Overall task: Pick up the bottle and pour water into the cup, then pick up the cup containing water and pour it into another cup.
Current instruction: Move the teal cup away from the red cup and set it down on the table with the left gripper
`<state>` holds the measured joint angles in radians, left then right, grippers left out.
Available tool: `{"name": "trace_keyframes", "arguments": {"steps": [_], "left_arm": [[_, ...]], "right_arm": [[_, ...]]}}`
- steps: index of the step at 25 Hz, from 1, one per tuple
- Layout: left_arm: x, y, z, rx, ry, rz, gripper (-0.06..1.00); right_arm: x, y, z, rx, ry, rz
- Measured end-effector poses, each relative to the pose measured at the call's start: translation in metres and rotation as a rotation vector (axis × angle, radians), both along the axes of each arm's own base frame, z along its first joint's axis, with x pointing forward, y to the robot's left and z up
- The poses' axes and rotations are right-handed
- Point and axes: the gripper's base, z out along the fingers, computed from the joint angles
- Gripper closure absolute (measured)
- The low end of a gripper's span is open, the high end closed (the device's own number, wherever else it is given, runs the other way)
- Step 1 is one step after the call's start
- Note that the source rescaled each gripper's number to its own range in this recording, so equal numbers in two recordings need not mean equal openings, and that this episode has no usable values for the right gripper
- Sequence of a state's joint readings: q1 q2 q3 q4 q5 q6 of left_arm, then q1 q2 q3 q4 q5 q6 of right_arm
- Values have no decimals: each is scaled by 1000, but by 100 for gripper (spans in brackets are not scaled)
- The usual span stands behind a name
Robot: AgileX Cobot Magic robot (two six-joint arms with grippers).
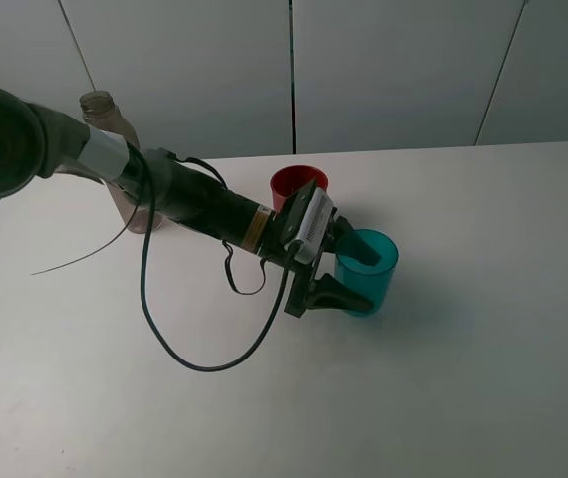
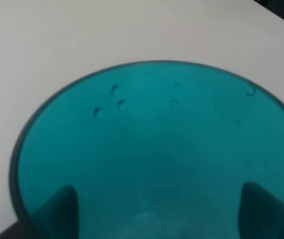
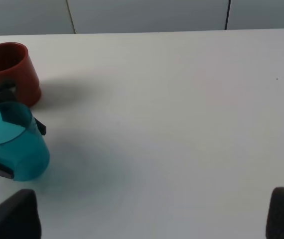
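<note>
The teal cup [image 1: 372, 267] stands upright on the white table [image 1: 483, 378]. My left gripper [image 1: 348, 273] reaches in from the left and its fingers [image 1: 326, 295] are on both sides of the cup. In the left wrist view the cup [image 2: 157, 149] fills the frame, with droplets on its inner wall. The red cup [image 1: 297, 186] stands just behind it, a little apart. The bottle [image 1: 117, 159] stands at the far left, partly hidden by my left arm. My right gripper [image 3: 149, 219] is open and empty, well apart from the teal cup [image 3: 15, 145] and the red cup [image 3: 10, 69].
The left arm's black cable [image 1: 179, 344] loops over the table in front of the arm. A pale wall [image 1: 384, 70] rises behind the table's far edge.
</note>
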<state>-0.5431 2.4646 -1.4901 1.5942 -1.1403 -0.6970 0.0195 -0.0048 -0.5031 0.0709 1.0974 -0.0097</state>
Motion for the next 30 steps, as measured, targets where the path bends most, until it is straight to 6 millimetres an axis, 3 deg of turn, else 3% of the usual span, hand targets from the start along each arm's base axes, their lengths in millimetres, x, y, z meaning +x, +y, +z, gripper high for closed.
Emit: {"name": "trace_keyframes", "arguments": {"steps": [4, 10, 11, 15, 16, 21, 30], "left_arm": [[1, 1, 0, -3, 2, 8, 46], [2, 1, 0, -5, 3, 11, 44], [2, 1, 1, -7, 4, 11, 40], [2, 0, 3, -22, 11, 8, 3], [3, 0, 4, -25, 7, 8, -1], [2, 0, 6, -20, 1, -8, -3], [3, -1, 29, -41, -48, -20, -3]], "right_arm": [[0, 0, 0, 0, 0, 0], [0, 0, 0, 0, 0, 0], [0, 0, 0, 0, 0, 0], [0, 0, 0, 0, 0, 0], [0, 0, 0, 0, 0, 0], [0, 0, 0, 0, 0, 0], [0, 0, 0, 0, 0, 0]]}}
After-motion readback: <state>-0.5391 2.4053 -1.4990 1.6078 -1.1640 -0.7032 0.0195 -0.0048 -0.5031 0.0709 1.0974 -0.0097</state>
